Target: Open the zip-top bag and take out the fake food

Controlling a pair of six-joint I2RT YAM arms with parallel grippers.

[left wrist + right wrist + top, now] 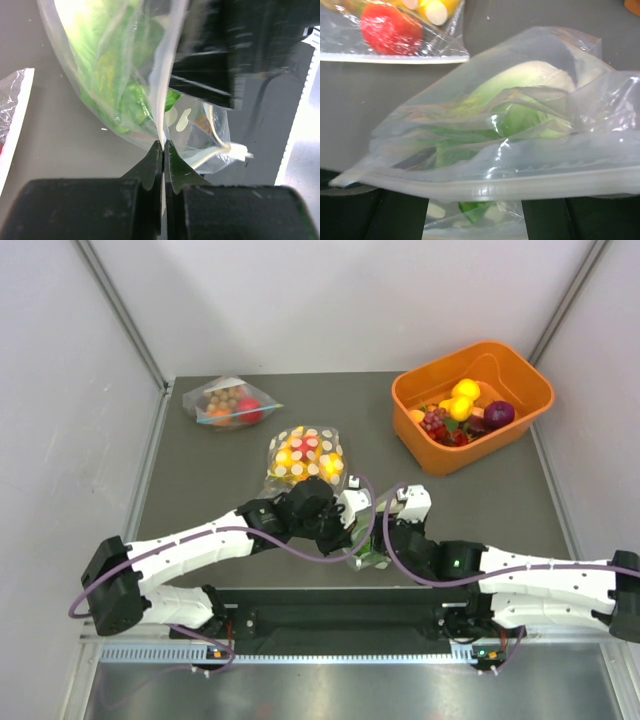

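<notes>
The zip-top bag (365, 560) hangs between my two grippers near the table's front edge. It is clear plastic with the green lettuce (120, 75) inside, which also shows in the right wrist view (520, 120). The purple piece is hidden. My left gripper (163, 146) is shut on the bag's top edge beside the white zip strip (495, 187). My right gripper (475, 210) has its fingers (375, 215) apart. The zip strip lies across them, hiding the tips, and bag film sits between them.
A dotted bag with yellow and red pieces (305, 455) lies just behind the grippers. A plain clear bag with brown balls (225, 402) is at the back left. An orange bin (440, 455) of fruit stands at the back right.
</notes>
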